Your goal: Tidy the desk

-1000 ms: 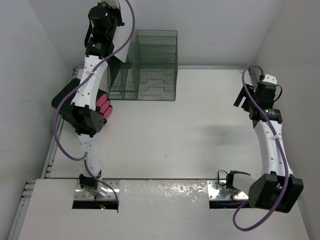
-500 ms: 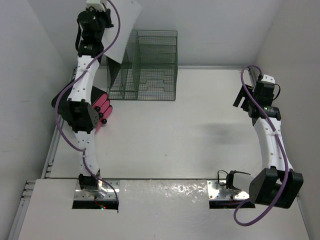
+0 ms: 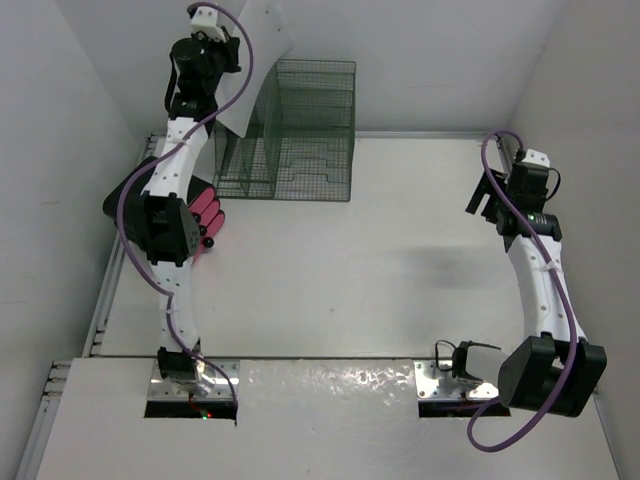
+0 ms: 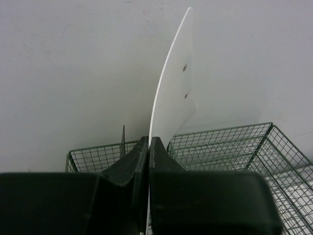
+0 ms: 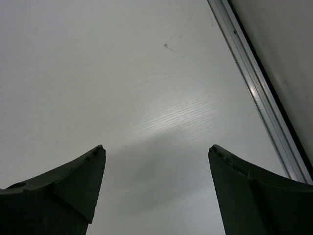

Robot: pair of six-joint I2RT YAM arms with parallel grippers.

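My left gripper (image 3: 226,82) is shut on the left edge of a white sheet of paper (image 3: 260,55) and holds it up at the far left, above the left end of a green wire file organizer (image 3: 300,130). In the left wrist view the sheet (image 4: 173,93) stands edge-on and curves to the right, pinched between my fingertips (image 4: 148,140), with the organizer (image 4: 234,147) below. My right gripper (image 3: 487,200) is open and empty above the white desk (image 3: 350,270). The right wrist view shows bare desk (image 5: 122,73) between its fingers (image 5: 156,149).
A black case with pink cylinders (image 3: 207,212) lies at the left edge beside the left arm. A metal rail (image 5: 259,93) runs along the desk's right edge, close to my right gripper. White walls enclose the desk.
My left gripper swung left and then back right with the sheet, which now hangs more over the organizer's left end. The right arm barely moved.
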